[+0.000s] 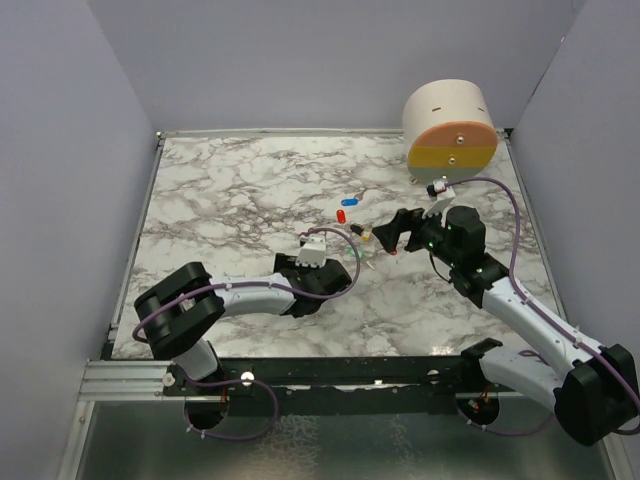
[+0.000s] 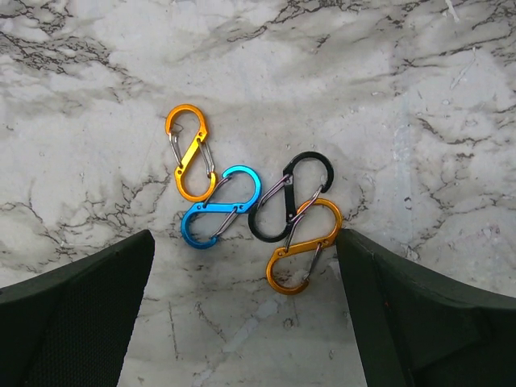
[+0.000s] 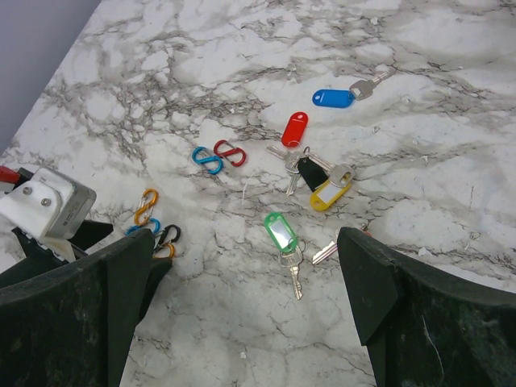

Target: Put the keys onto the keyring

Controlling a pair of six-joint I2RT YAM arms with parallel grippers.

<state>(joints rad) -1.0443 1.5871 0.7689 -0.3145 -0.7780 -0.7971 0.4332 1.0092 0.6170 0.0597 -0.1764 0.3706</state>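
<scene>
While both arms lean over the white marble-patterned tabletop (image 1: 220,190), the left tool (image 2: 246,314) hangs with its jaws spread wide above a bunch of thin S-shaped metal clip loops (image 2: 222,208), two orange, one blue, one black; they lie flat, touching one another, gripped by nothing; the right tool (image 3: 242,322), likewise wide open and empty, overlooks small metal keys (image 3: 310,172) with blue, red, yellow and green plastic tags, scattered nearby; a blue-and-red clip pair (image 3: 218,156) lies between the two groups.

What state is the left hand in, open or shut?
Open: on the left hand, the fingers stand wide apart, linked clips lying between them.
</scene>
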